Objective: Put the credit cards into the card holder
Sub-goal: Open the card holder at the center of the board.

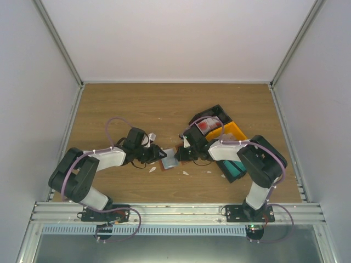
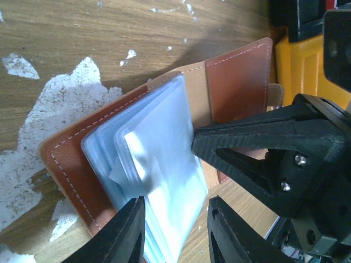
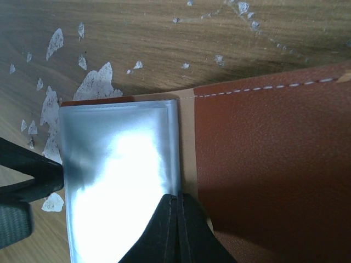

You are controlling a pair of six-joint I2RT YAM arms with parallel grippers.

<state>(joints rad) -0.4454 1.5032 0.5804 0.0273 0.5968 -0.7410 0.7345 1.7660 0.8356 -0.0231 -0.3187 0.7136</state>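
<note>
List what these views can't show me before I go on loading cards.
- Cards inside the card holder: both wrist views, glare whites out its clear sleeves.
- Whether the right hand pinches a sleeve: right wrist view, its own fingertips cover the contact.
- Teal thing: top view, the right arm covers most of it, so what it is stays unclear.

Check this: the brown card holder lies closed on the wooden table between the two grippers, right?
Not closed: the card holder lies open, its clear sleeves showing in the left wrist view. It is on the wooden table, between the left gripper and right gripper.
</note>
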